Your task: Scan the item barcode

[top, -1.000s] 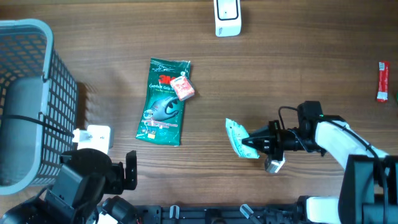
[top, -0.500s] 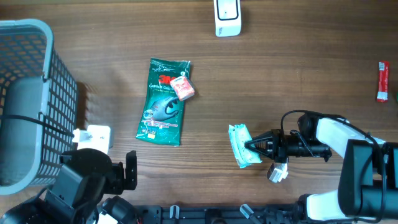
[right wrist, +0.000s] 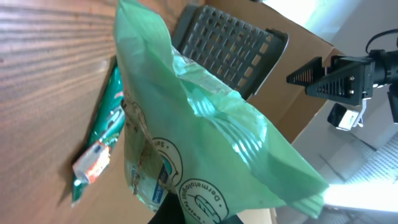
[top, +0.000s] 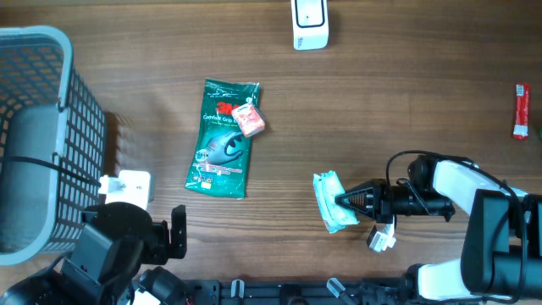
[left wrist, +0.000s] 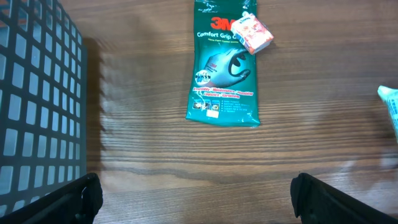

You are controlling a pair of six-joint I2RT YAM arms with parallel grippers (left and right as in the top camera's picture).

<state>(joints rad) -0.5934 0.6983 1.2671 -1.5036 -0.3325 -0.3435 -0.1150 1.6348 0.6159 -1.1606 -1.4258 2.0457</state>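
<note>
Right gripper (top: pixel 345 202) clenched on one edge of the pale green pouch (top: pixel 327 203), holding it near the table's front, right of centre, probably to turn a printed face toward the white scanner (top: pixel 310 24) well apart at the far edge; left gripper (left wrist: pixel 199 196) spread wide, idle.

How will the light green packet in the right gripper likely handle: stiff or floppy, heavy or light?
Probably floppy: the green packet shows creased, wrinkled film. Likely light: the right gripper holds it by one edge. Its glossy film may slip.
</note>
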